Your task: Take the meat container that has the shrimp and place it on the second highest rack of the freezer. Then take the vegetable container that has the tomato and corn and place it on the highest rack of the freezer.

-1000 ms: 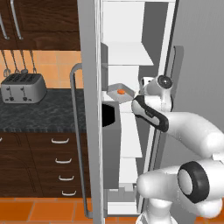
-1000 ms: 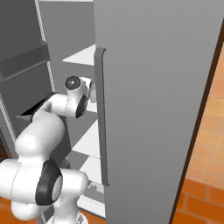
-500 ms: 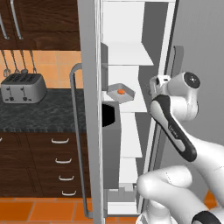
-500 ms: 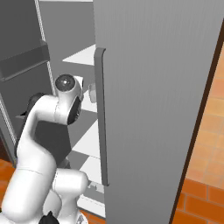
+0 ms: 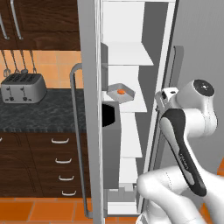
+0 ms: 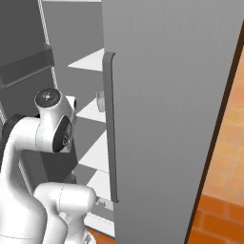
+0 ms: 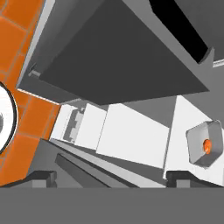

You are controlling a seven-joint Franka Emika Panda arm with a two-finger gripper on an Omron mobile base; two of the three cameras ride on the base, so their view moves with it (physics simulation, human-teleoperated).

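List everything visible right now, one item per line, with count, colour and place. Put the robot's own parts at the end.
freezer: one, white-lined, door open, centre of the left base view
second highest rack: one, white, below the topmost shelf
meat container: one, grey, near the middle of the second highest rack
shrimp: one, orange-red, inside the meat container
freezer door handle: one, grey, long, vertical
toaster: one, silver, on the dark counter, left
drawers: several, dark wood with white handles, under the counter
floor: orange tiles
arm: one, white with dark joints, right of the freezer
pincer: one, dark tips, open, empty
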